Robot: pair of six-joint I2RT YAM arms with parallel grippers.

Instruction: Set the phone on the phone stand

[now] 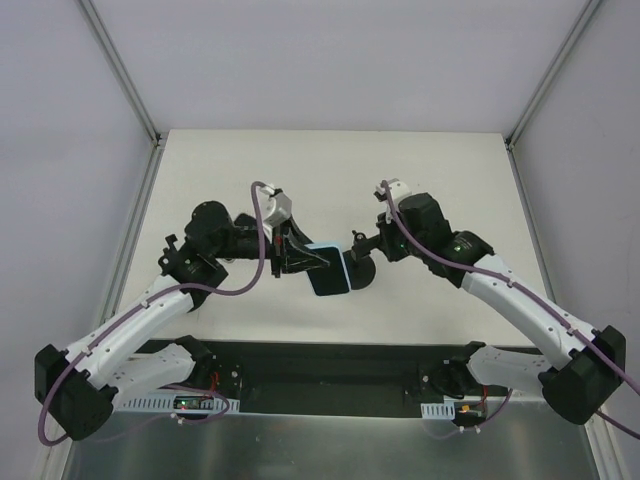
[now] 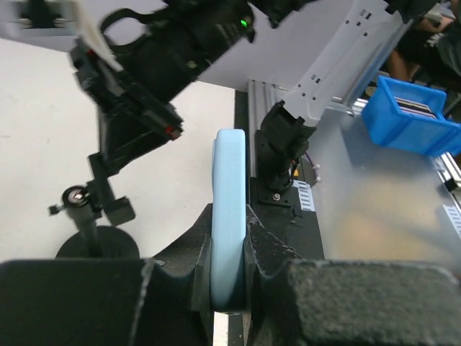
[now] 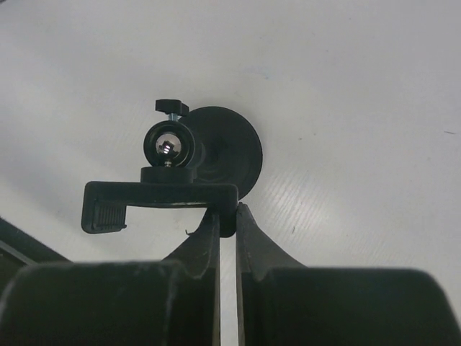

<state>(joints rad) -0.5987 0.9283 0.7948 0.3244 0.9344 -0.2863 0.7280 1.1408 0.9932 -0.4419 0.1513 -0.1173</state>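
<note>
My left gripper [image 1: 298, 258] [image 2: 229, 225] is shut on a light-blue-cased phone [image 1: 328, 271] [image 2: 229, 209] with a black screen. It holds the phone on edge above the table, just left of the phone stand [image 1: 362, 272]. No white-rimmed phone shows. The stand is black, with a round disc base [image 3: 232, 153], a ball joint and a clamp cradle [image 3: 160, 194]. It also shows in the left wrist view [image 2: 94, 220]. My right gripper [image 1: 370, 244] [image 3: 227, 216] is shut on the right end of the cradle.
A blue bin [image 2: 410, 115] stands off the table beyond the near edge. The black arm-base strip [image 1: 330, 362] runs along the near edge. Metal frame posts [image 1: 125, 80] rise at the table's back corners.
</note>
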